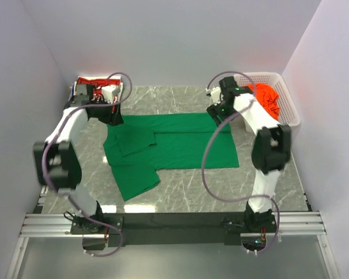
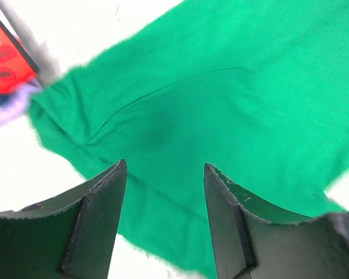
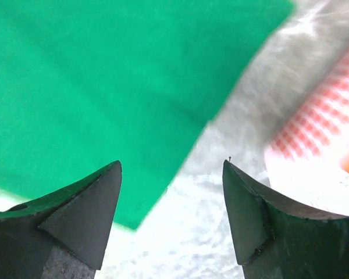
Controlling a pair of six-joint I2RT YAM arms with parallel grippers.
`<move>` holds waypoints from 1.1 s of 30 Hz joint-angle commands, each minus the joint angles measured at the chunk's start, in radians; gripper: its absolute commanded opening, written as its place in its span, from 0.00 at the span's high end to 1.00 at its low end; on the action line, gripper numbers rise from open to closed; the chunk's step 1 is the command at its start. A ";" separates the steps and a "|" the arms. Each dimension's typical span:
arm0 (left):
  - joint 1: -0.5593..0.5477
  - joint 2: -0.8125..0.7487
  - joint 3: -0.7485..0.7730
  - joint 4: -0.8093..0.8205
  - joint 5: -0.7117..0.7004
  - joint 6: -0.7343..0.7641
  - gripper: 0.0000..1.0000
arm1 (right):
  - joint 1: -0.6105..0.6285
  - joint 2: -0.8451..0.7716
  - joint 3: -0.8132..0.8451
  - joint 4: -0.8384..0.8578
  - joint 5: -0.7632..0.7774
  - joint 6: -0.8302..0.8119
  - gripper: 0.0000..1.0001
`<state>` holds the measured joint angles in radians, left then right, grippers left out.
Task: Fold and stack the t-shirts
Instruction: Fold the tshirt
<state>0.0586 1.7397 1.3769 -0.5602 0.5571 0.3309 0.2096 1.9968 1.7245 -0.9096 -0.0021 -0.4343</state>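
A white mesh basket point(image 1: 289, 100) stands at the far right corner of the grey marble counter point(image 1: 180, 186), with a crumpled orange t-shirt point(image 1: 266, 97) heaped inside it. A bright green t-shirt point(image 1: 174, 148) lies spread across the middle of the counter, its left side folded over itself. The left pincer point(image 2: 164, 165) hangs over the shirt's far left part, fingers apart and nothing between them. The right pincer point(image 3: 171, 163) hangs over the shirt's far right corner, beside the basket, spread wide and empty, half over cloth and half over bare counter. A red t-shirt point(image 2: 7, 65) lies at the far left corner, mostly hidden by the left arm
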 commanded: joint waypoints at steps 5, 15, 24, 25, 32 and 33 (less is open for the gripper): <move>0.010 -0.311 -0.223 -0.199 0.112 0.307 0.41 | -0.001 -0.381 -0.362 0.001 -0.159 -0.199 0.33; 0.004 -0.465 -0.467 -0.288 0.066 0.513 0.47 | 0.011 -0.553 -0.799 0.225 -0.073 -0.353 0.52; 0.006 -0.451 -0.507 -0.268 0.033 0.533 0.45 | 0.014 -0.518 -0.916 0.336 -0.013 -0.386 0.51; 0.004 -0.447 -0.510 -0.270 0.033 0.543 0.45 | 0.016 -0.503 -0.918 0.339 -0.012 -0.388 0.52; -0.031 -0.456 -0.567 -0.235 -0.009 0.616 0.46 | 0.017 -0.480 -0.953 0.360 -0.007 -0.403 0.74; -0.045 -0.460 -0.581 -0.218 -0.044 0.616 0.46 | 0.016 -0.477 -0.951 0.356 -0.010 -0.403 0.80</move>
<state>0.0456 1.2995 0.8326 -0.8150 0.5591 0.8928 0.2203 1.5108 0.7910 -0.5861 -0.0189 -0.8230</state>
